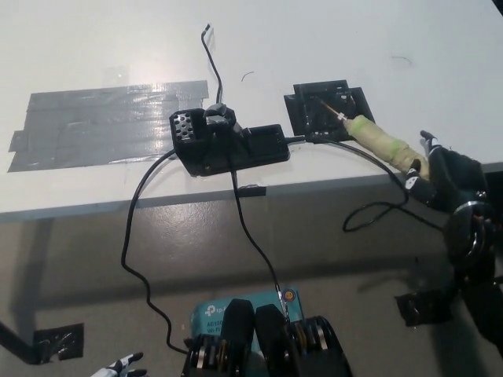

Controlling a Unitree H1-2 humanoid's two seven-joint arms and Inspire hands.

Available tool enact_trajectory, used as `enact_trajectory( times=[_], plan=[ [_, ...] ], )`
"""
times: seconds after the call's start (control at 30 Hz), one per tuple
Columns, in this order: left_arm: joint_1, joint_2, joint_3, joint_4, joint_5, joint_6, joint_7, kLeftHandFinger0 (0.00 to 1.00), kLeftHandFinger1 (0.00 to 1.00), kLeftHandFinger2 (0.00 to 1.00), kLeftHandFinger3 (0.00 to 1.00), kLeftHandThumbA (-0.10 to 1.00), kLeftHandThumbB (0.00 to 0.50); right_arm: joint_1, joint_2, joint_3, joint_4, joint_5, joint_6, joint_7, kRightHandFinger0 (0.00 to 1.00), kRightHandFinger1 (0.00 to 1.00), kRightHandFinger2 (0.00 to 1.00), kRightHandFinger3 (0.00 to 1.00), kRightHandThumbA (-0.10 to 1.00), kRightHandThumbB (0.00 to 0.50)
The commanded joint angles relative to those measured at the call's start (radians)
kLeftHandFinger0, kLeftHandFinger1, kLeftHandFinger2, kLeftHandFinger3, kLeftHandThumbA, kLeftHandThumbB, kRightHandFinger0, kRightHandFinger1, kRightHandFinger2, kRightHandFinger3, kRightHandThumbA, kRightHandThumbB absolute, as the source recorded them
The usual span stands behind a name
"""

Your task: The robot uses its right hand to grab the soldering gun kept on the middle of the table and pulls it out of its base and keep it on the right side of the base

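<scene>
The soldering gun [381,144], with its pale yellow handle, lies on the white table [94,55] to the right of its black base [228,143]. Its metal tip rests on a black square pad [310,118]. My black right hand [452,179] is at the table's front right edge, just behind the handle's butt end. Its fingers are spread apart, one raised, and more of the handle shows free. The gun's black cable [377,212] loops off the table edge below it. Only the white fingertips of my left hand [122,366] show at the bottom left.
A wide patch of grey tape [102,126] covers the table's left part. Black cables [137,236] hang from the base down to the floor. A teal box [216,312] lies on the floor below, and a black stand foot [424,306] at the lower right.
</scene>
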Motion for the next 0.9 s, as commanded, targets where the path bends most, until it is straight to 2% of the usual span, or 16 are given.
enact_trajectory(
  times=[0.0, 0.03, 0.07, 0.1, 0.23, 0.27, 0.33, 0.5, 0.53, 0.73, 0.87],
  plan=[
    [0.011, 0.026, 0.006, -0.022, -0.001, 0.001, -0.023, 0.7, 0.75, 0.92, 1.0, 0.48, 0.181, -0.064, -0.034, 0.008, -0.033, -0.037, 0.024, 0.065, 1.0, 1.0, 1.0, 1.0, 0.8, 0.319],
    [0.011, 0.027, 0.004, -0.024, 0.0, 0.003, -0.024, 0.7, 0.76, 0.92, 1.0, 0.48, 0.174, -0.067, -0.039, 0.017, -0.035, -0.039, 0.024, 0.059, 1.0, 1.0, 1.0, 1.0, 0.81, 0.342],
    [0.013, 0.027, 0.005, -0.023, 0.0, 0.001, -0.024, 0.7, 0.76, 0.93, 1.0, 0.48, 0.174, -0.067, -0.038, 0.018, -0.033, -0.039, 0.024, 0.059, 1.0, 1.0, 1.0, 1.0, 0.82, 0.343],
    [0.014, 0.025, 0.005, -0.022, 0.001, 0.003, -0.021, 0.7, 0.76, 0.93, 1.0, 0.47, 0.173, -0.077, -0.052, 0.048, -0.03, -0.041, 0.02, 0.032, 1.0, 1.0, 1.0, 1.0, 0.85, 0.376],
    [0.02, 0.025, 0.005, -0.022, 0.001, 0.001, -0.022, 0.69, 0.75, 0.92, 1.0, 0.48, 0.17, -0.086, -0.063, 0.069, -0.043, -0.029, 0.015, 0.026, 1.0, 1.0, 1.0, 1.0, 0.89, 0.386],
    [0.02, 0.024, 0.007, -0.02, -0.001, 0.002, -0.021, 0.68, 0.75, 0.92, 1.0, 0.47, 0.171, -0.092, -0.07, 0.076, -0.051, -0.031, 0.01, 0.031, 1.0, 1.0, 1.0, 1.0, 0.96, 0.412],
    [0.021, 0.027, 0.007, -0.017, 0.0, -0.008, -0.022, 0.67, 0.75, 0.91, 1.0, 0.48, 0.169, -0.103, -0.077, 0.082, -0.063, -0.026, 0.01, 0.038, 1.0, 1.0, 1.0, 1.0, 1.0, 0.427],
    [0.021, 0.032, 0.004, -0.014, 0.005, -0.005, -0.025, 0.68, 0.75, 0.92, 1.0, 0.5, 0.174, -0.125, -0.089, 0.088, -0.08, -0.031, 0.024, 0.052, 1.0, 1.0, 1.0, 1.0, 1.0, 0.472],
    [0.022, 0.031, 0.006, -0.012, 0.005, -0.008, -0.022, 0.69, 0.76, 0.92, 1.0, 0.5, 0.178, -0.138, -0.101, 0.096, -0.092, -0.061, 0.024, 0.066, 1.0, 1.0, 1.0, 1.0, 1.0, 0.499],
    [0.028, 0.029, 0.012, -0.013, 0.006, -0.003, -0.018, 0.65, 0.71, 0.89, 1.0, 0.48, 0.169, -0.161, -0.173, 0.034, -0.196, -0.036, 0.024, 0.124, 1.0, 1.0, 1.0, 1.0, 1.0, 0.5],
    [0.029, 0.03, 0.009, -0.01, 0.009, -0.007, -0.02, 0.65, 0.72, 0.9, 1.0, 0.48, 0.158, -0.154, -0.204, -0.033, -0.255, 0.023, 0.024, 0.161, 1.0, 1.0, 1.0, 1.0, 1.0, 0.5]
  ],
)
